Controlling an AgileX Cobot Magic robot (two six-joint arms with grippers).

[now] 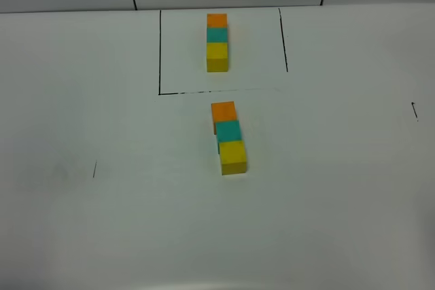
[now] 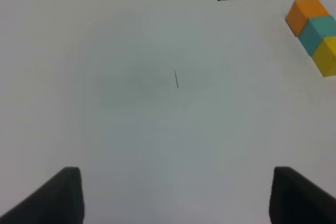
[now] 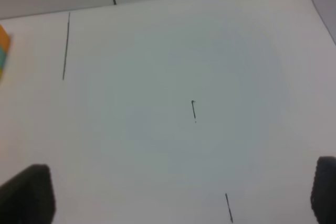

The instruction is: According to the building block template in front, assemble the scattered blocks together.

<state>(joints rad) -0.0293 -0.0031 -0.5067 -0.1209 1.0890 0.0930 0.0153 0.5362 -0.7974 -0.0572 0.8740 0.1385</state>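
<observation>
Judging by the high view, all but finished. Template (image 1: 217, 42) at the far middle of the white bench (image 1: 102, 222), inside the black drawn frame (image 1: 160, 52): orange farthest, teal in the middle, yellow nearest. Just this side of the frame, the three scattered blocks already in the same order — orange block (image 1: 223, 111), teal block (image 1: 228, 130), yellow block (image 1: 233, 157) — touching face to face. Not quite a match, though: row slanted a little, each cube stepped slightly to the right of the one behind it, where the template runs straight. Left to do, at most — squaring that row up.

Left hand (image 2: 173, 198) spread wide over bare bench, holding nothing, well apart from the row. Right hand (image 3: 181, 198) likewise spread and empty, well off to the other side.
</observation>
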